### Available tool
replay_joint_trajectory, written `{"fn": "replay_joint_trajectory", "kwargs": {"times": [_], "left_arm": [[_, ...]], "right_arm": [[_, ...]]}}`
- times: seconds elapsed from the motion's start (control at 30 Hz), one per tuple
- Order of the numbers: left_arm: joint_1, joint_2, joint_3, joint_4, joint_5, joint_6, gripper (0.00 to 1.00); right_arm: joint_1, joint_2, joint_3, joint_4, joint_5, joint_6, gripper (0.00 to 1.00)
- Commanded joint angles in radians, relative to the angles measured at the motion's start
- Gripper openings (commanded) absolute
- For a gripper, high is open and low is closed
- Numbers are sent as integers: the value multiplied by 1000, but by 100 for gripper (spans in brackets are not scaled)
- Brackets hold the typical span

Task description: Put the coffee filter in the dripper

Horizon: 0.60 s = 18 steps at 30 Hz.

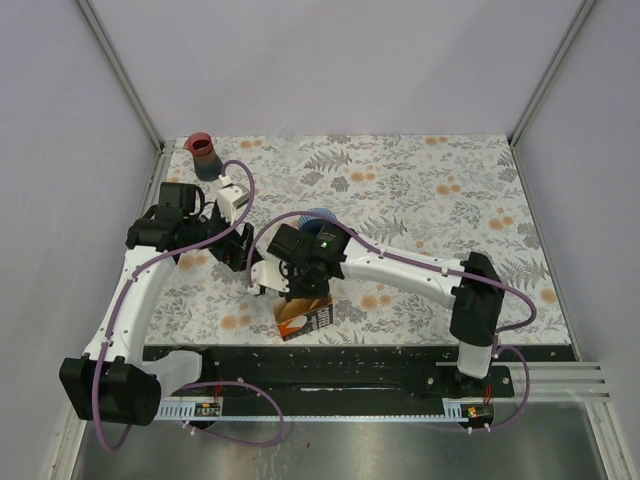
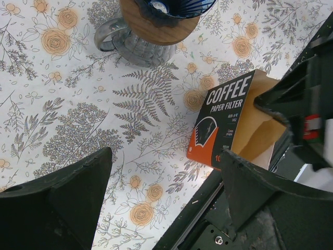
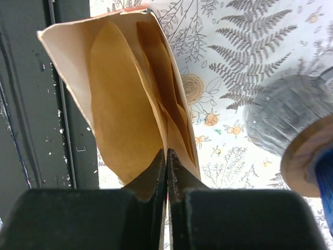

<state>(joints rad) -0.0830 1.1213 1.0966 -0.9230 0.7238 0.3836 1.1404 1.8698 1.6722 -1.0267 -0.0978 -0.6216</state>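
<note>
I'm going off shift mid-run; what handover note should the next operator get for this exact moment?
Left gripper: open, empty, over the table near the dripper.
Right gripper: shut on a coffee filter at the open mouth of the filter box.
Done: filter pinched, not yet out of the box.
To do: draw it out, carry it to the dripper, seat it.

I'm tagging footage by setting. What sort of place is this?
Probably a lab robot test cell: plain wall panels in an aluminium frame enclose a floral tablecloth, where the right gripper pinches a coffee filter in its box beside a dripper.
</note>
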Motion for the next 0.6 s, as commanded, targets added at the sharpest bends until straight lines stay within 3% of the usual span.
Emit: {"fn": "replay_joint_trajectory", "kwargs": {"times": [0.0,0.33,0.57], "left_arm": [[8,-3,-4,35,6,-5,87],[6,3,28,20,8,4,87],[6,14,235,-98,45,57,89]], "right_arm": [[-5,-104,40,-4,-5,-1,0],[-7,-224,50,25,10,-9,0],[-24,-327,49,128,-8,17,0]]}}
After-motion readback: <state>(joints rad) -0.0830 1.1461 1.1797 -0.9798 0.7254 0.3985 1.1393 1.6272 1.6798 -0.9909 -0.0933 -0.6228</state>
